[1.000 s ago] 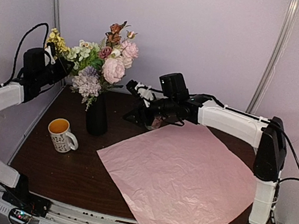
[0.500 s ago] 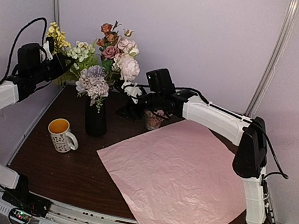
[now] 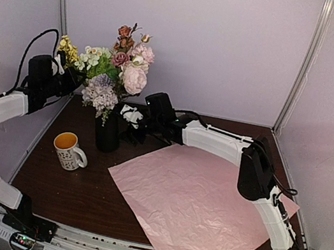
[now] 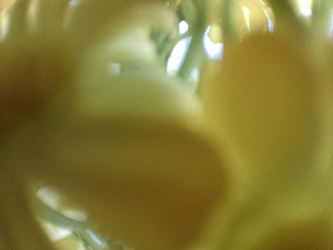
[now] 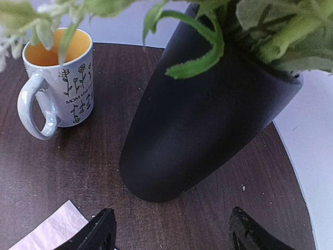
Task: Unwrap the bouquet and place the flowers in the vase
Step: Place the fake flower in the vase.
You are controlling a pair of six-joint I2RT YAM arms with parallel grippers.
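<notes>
my right jaws: spread wide, swung left since a second ago, now just short of the vase (image 5: 208, 120), not touching | my left jaws: pressed together among the yellow sprigs, grip on a stem unclear | flowers (image 3: 120, 68): stems in vase, heads slightly shifted | paper (image 3: 199, 202): flat on table, unmoved

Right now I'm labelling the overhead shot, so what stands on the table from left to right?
The mug → black vase holding the flowers → pink paper sheet.
</notes>
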